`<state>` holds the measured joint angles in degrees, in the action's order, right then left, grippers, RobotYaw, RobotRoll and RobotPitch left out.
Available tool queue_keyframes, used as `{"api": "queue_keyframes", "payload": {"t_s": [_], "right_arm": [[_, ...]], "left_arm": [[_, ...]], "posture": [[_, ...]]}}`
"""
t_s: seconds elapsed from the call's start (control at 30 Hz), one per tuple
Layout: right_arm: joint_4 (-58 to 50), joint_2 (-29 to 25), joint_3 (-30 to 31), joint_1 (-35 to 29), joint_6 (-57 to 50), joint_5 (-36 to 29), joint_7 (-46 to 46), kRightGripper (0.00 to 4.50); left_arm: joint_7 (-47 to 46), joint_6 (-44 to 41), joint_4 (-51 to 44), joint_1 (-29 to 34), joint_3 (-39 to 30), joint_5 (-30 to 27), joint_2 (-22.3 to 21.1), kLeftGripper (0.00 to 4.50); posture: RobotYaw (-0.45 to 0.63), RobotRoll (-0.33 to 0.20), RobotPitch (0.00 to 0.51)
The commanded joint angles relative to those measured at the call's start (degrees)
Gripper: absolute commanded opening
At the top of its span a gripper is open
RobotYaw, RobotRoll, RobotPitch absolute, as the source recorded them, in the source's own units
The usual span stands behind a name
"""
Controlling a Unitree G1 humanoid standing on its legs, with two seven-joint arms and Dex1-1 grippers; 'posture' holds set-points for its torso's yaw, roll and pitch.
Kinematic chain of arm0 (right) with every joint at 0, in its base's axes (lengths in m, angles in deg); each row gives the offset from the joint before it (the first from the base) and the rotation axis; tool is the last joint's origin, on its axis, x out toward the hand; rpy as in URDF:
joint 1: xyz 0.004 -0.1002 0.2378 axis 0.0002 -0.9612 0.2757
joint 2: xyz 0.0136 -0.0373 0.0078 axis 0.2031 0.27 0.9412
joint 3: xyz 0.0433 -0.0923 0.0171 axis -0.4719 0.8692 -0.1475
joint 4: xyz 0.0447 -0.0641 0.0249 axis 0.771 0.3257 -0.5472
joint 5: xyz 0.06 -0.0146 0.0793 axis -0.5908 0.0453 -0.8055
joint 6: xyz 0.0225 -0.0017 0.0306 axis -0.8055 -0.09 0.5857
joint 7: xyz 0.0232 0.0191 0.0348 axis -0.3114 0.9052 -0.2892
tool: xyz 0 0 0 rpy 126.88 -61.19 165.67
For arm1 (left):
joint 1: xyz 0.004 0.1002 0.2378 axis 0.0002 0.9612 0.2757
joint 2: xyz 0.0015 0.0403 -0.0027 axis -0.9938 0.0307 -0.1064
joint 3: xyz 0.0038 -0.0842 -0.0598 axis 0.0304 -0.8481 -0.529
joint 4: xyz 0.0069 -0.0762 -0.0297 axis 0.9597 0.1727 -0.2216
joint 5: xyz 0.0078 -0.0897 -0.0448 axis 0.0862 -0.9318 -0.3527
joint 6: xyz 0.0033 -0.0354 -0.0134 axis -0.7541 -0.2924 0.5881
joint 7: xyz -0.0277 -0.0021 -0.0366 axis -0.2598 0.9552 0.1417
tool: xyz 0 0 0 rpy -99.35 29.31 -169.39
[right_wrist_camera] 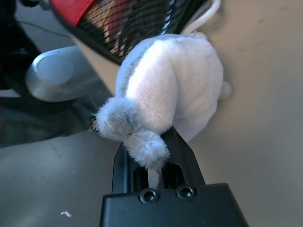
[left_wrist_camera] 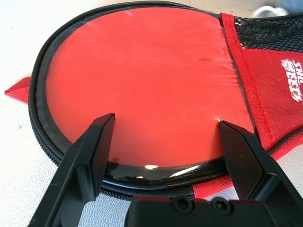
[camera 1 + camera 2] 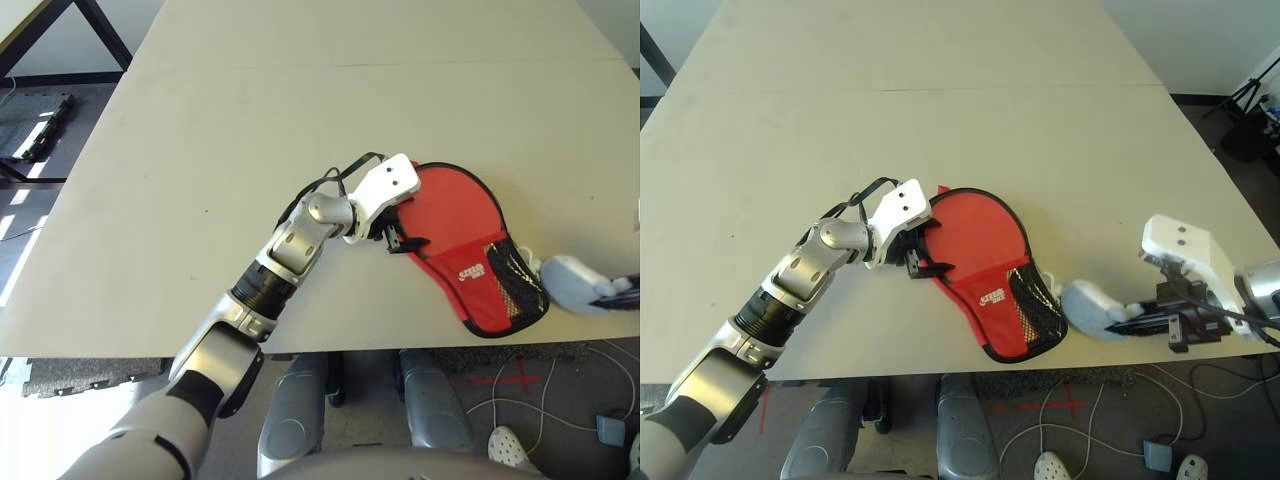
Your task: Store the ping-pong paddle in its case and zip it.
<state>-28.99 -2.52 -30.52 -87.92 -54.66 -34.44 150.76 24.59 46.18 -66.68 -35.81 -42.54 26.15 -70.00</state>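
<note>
Paddle and case lie together near the front edge of the pale wooden table [image 3: 200, 150]; the flat ping-pong paddle with its round red rubber face [image 2: 142, 85] sits inside the red paddle-shaped fabric case with black zip edging and a black mesh pocket [image 3: 1000, 300], its face showing through the clear window of the round end; the handle is hidden, I judge under the logo panel and mesh.

The left gripper [image 2: 165, 142] has its two black fingers spread wide, both reaching across the rim of the round end from the same side, hovering just over the zip edge and pinching nothing; the case runs away from it, long axis from the round end beside this gripper toward the narrow mesh end by the table edge on the robot's right.

The right gripper [image 3: 1160, 320] is pressed shut on a soft whitish-grey plush lump [image 3: 1095, 305], which lies just beside the mesh end; whether lump and case touch I cannot tell.

By my reading the left arm is the nearer to the round end; pulling the zip falls to the right arm; the pull itself I cannot make out.
</note>
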Motion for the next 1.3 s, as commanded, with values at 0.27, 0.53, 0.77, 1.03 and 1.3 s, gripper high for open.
{"api": "queue_keyframes", "payload": {"t_s": [0.27,0.53,0.77,1.03,1.3], "right_arm": [[-6.25,-1.48,-3.51,-11.86,0.81,-3.88,3.2,0.14],[-4.79,-3.13,-7.42,-6.74,-6.34,-10.96,3.2,2.11],[2.63,-4.72,-9.02,2.72,-11.82,-18.34,3.2,4.23],[13.34,3.18,-4.92,18.68,-16.06,-19.84,-2.72,4.49],[23.7,22.9,-9.27,35.26,-5.29,-13.1,-30.01,4.49]], "left_arm": [[-0.54,-1.06,4.92,2.15,3.29,2.79,0.14,4.5],[-0.38,-1.03,4.34,2.41,3.06,2.55,-0.4,4.5],[0.38,-2.48,0.79,2.57,1.66,1.4,-2.1,4.5],[0.44,-5.66,-4.75,2.22,-1.94,-1.26,-4.13,4.5],[-7.27,-6.6,-7.61,-0.27,-17.52,-6.95,-4.91,4.5]], "posture": [[-0.21,0.0,0.261],[-0.2,0.0,0.261],[-0.2,0.0,0.257],[-0.18,0.0,0.253],[-0.18,0.0,0.253]]}}
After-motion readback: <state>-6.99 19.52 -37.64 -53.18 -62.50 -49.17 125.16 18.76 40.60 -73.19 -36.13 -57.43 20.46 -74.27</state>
